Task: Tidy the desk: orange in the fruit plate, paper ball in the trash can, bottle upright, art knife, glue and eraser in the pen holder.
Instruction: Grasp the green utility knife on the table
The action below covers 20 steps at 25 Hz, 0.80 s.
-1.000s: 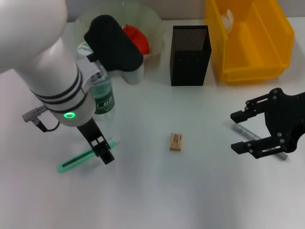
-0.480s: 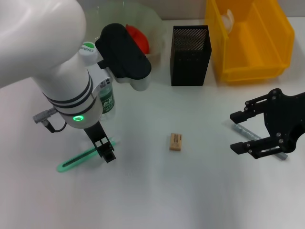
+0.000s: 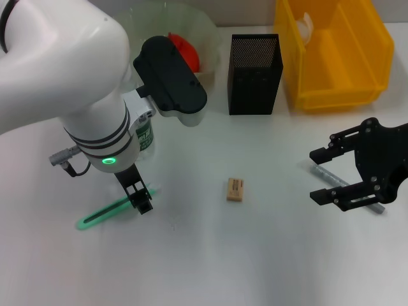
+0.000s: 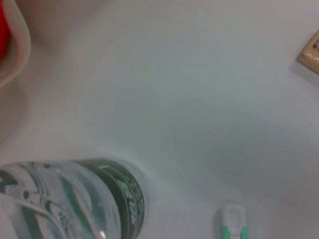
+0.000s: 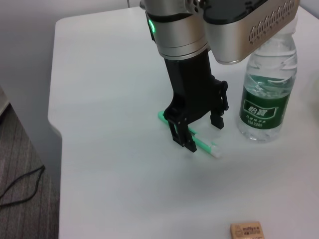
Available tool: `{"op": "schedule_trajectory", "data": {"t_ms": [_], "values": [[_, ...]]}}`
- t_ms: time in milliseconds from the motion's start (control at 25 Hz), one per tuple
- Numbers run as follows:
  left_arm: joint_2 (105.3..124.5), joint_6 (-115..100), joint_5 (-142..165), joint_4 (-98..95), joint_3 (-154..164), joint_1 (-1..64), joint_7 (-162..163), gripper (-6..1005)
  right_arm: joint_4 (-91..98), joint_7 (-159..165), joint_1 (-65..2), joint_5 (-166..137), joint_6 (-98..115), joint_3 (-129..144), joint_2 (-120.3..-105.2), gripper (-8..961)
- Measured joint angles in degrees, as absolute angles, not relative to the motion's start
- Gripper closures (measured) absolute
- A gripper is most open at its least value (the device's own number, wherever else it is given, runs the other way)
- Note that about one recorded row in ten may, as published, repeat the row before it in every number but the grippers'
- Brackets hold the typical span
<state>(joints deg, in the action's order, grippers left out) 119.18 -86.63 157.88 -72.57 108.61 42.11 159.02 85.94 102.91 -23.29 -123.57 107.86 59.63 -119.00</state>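
The slim green plastic art knife (image 3: 115, 209) lies flat on the smooth white desk (image 3: 210, 255), its long axis slanting from the robot's near left up toward the far right, the pale capped end (image 5: 214, 151) pointing to the right. The left pincer (image 5: 198, 130) stands over that knife near its capped end, black fingers (image 5: 180, 133) spread apart, one on each side of the shaft and close above it; whether they touch it cannot be told.

Just beyond stands the clear ribbed plastic water bottle with a green label (image 5: 264, 94), upright, partly hidden behind the left arm in the head view. The small tan rectangular eraser (image 3: 234, 189) lies flat near the middle of the desk, its long side running away from the robot.

At the far edge, the black mesh pen holder (image 3: 254, 73), a tall square box, stands between the translucent round fruit plate (image 3: 207, 32), which holds the orange-red rounded fruit (image 3: 185, 51), and the glossy yellow plastic bin (image 3: 335, 57) with a white crumpled paper ball (image 3: 306, 24) inside.

On the right, the right pincer (image 3: 331, 175) hovers with its black jaws wide apart above the thin grey stick-shaped glue (image 3: 331, 176), which lies slanting from far left to near right.

Beside the desk, the right wrist view shows dark striped flooring (image 5: 20, 199) and a loose black cable (image 5: 20, 180).
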Motion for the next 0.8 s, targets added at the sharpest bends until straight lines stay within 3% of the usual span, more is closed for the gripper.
{"op": "schedule_trajectory", "data": {"t_ms": [240, 440, 800], "values": [[119.18, -86.4, 157.5, -71.2, 108.7, 42.2, 159.1, 383, 85.9, 102.9, -23.3, -123.8, 107.8, 59.6, -119.00, 304], [119.18, -86.1, 157.3, -70.5, 108.9, 42.4, 159.1, 504, 85.4, 102.9, -23.3, -124.3, 107.8, 59.6, -119.06, 304], [119.18, -85.8, 157.1, -70.4, 108.9, 42.6, 158.9, 537, 85.3, 102.9, -23.3, -124.3, 107.7, 59.6, -119.09, 304]]}}
